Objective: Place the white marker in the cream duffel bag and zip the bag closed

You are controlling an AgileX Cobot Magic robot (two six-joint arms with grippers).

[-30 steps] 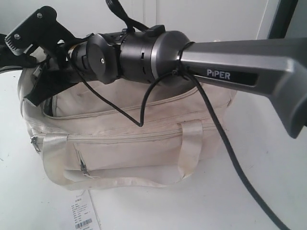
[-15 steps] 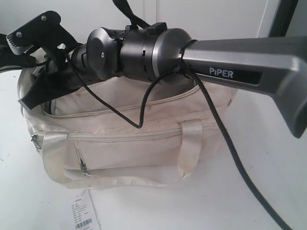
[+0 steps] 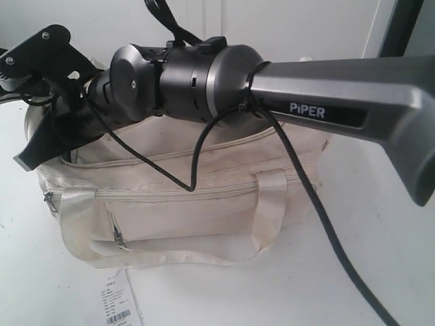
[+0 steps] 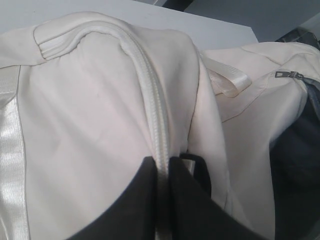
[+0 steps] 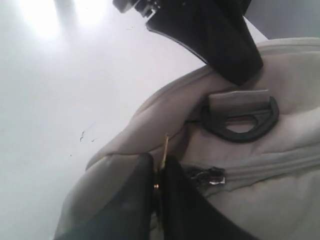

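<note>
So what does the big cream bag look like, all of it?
The cream duffel bag is big, soft fabric, a bit grubby, sitting upright on the white table. It has shiny webbing handles, a front zip pocket and a black buckle ring at one end. The left gripper pinches a ridged seam; the right gripper is shut on its gold zip pull.

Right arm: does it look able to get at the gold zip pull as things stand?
Probably yes, it looks already there. In the right wrist view the right gripper has its fingers shut on the gold zip pull at the cream duffel bag end, beside the black buckle, with nothing between.
</note>
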